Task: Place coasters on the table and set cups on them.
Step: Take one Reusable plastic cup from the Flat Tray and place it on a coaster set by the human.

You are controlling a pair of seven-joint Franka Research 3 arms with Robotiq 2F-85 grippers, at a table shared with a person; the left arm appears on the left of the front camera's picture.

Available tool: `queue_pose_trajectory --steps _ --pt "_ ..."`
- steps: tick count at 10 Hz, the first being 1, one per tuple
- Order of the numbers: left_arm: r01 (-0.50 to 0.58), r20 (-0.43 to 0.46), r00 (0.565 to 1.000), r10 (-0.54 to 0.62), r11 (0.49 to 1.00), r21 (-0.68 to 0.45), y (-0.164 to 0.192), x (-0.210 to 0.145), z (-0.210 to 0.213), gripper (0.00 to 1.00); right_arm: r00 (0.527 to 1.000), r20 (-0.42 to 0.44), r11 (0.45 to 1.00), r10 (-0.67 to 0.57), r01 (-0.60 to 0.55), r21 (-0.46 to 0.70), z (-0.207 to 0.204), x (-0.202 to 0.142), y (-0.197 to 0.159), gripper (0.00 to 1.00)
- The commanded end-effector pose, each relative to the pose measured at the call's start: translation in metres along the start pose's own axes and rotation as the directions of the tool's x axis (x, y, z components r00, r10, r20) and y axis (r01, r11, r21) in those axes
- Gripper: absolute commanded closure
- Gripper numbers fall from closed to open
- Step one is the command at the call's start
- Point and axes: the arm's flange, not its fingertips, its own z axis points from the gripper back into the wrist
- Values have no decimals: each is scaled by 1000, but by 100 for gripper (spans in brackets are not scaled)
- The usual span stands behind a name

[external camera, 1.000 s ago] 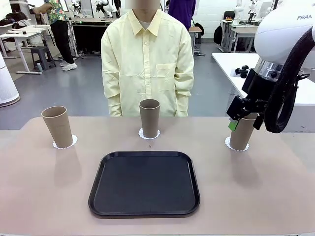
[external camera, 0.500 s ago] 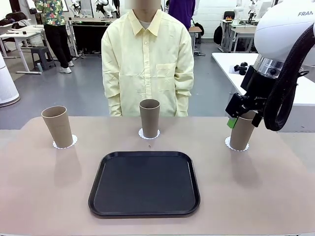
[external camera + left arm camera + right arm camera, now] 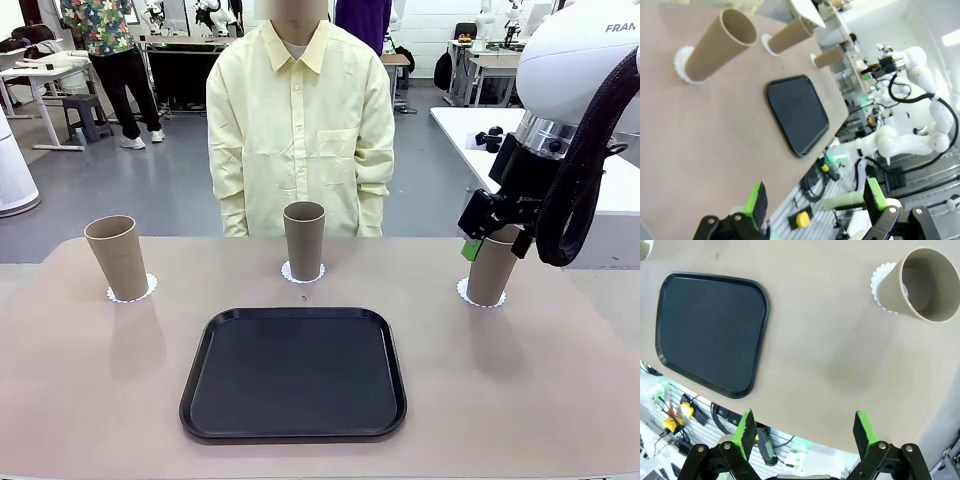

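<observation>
Three brown cups stand upright on the beige table (image 3: pixel 520 400), each on a white lacy coaster: the left cup (image 3: pixel 117 258) on its coaster (image 3: pixel 146 289), the middle cup (image 3: pixel 304 240) on a coaster (image 3: pixel 303 275), the right cup (image 3: pixel 492 270) on a coaster (image 3: pixel 466 292). My right gripper (image 3: pixel 497 247) hangs open well above the table on the near side of the right cup, holding nothing. In the right wrist view, its open gripper (image 3: pixel 804 429) looks down on the table, with that cup (image 3: pixel 920 285) off at the top right. My left gripper (image 3: pixel 815 197) is open and empty, well back from the nearest cup (image 3: pixel 720 45).
An empty black tray (image 3: pixel 293 372) lies at the table's front middle. A person in a pale yellow shirt (image 3: pixel 300 120) stands behind the far edge, hands out of sight. White tables (image 3: pixel 470 130) stand at the back right.
My right gripper has risen slightly and then held still. The cups and coasters have not moved.
</observation>
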Motion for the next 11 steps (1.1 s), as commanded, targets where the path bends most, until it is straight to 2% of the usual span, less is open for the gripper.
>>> queue_pose_trajectory --steps 1,2,3,4,7,9,11 --pt "5 7 1000 -5 1000 -8 -2 0 1 0 1000 8 1000 2 -2 -2 1 1 0 0" --pt "5 7 1000 -5 1000 -8 -2 0 1 0 1000 0 1000 0 0 0 0 0 0 0" --pt "5 7 1000 -5 1000 -8 -2 0 1 0 997 72 987 -31 20 161 7 -33 -19 0" --pt "5 7 1000 -5 1000 -8 -2 0 1 0 990 112 946 -88 47 320 14 -56 -42 0" --pt "5 7 1000 -5 1000 -8 -2 0 1 0 981 111 796 -156 58 603 6 -91 -107 0" --pt "5 7 1000 -5 1000 -8 -2 0 1 0 977 123 700 -174 35 713 -14 -110 -150 0" --pt "5 7 1000 -5 1000 -8 -2 0 1 0 967 152 575 -204 -8 818 -37 -120 -191 0"
